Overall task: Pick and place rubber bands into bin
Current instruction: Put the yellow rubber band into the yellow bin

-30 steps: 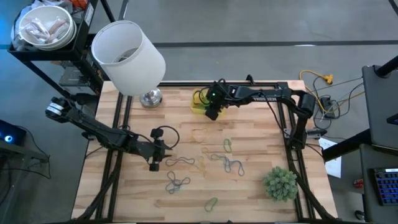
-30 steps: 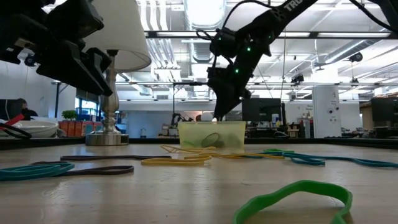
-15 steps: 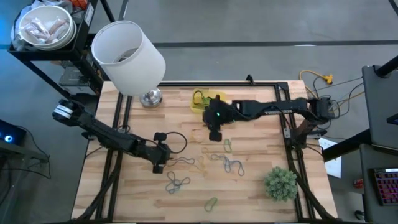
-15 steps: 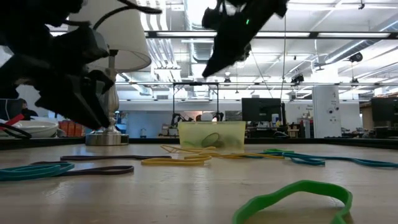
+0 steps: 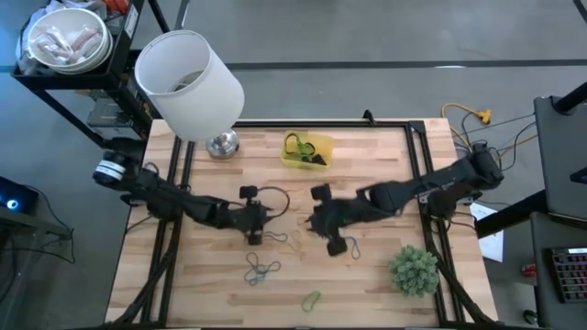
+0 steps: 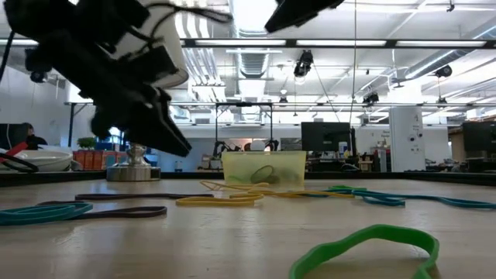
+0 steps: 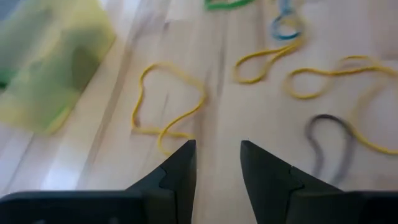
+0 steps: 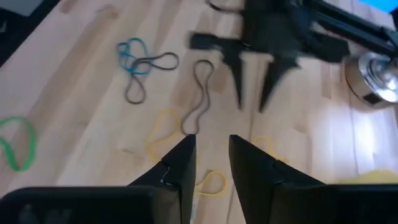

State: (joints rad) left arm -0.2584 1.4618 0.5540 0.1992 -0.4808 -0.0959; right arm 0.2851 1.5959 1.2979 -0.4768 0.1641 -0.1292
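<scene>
The yellow translucent bin point(image 5: 307, 151) stands at the table's far middle with a few bands in it; it also shows in the low view point(image 6: 263, 167) and the left wrist view point(image 7: 50, 68). Loose rubber bands lie flat on the wood: a yellow loop point(image 7: 168, 112), a dark and blue tangle point(image 5: 261, 269), a green one point(image 5: 312, 298), and a dark one point(image 5: 344, 245). My left gripper point(image 5: 260, 229) is open and empty above the bands at mid table. My right gripper point(image 5: 317, 220) is open and empty, facing it a short way to the right.
A white lampshade point(image 5: 188, 82) on a metal base point(image 5: 222, 144) stands at the far left corner. A green artificial plant point(image 5: 413, 269) stands at the near right. A white bowl point(image 5: 66, 41) sits on a shelf off the table's left.
My right gripper has left the bin and gone toward the table's near edge, to mid table, rising out of the low view. My left gripper has gone toward the table's right edge and a little toward the far edge, closing on the right gripper. The bands lie as before.
</scene>
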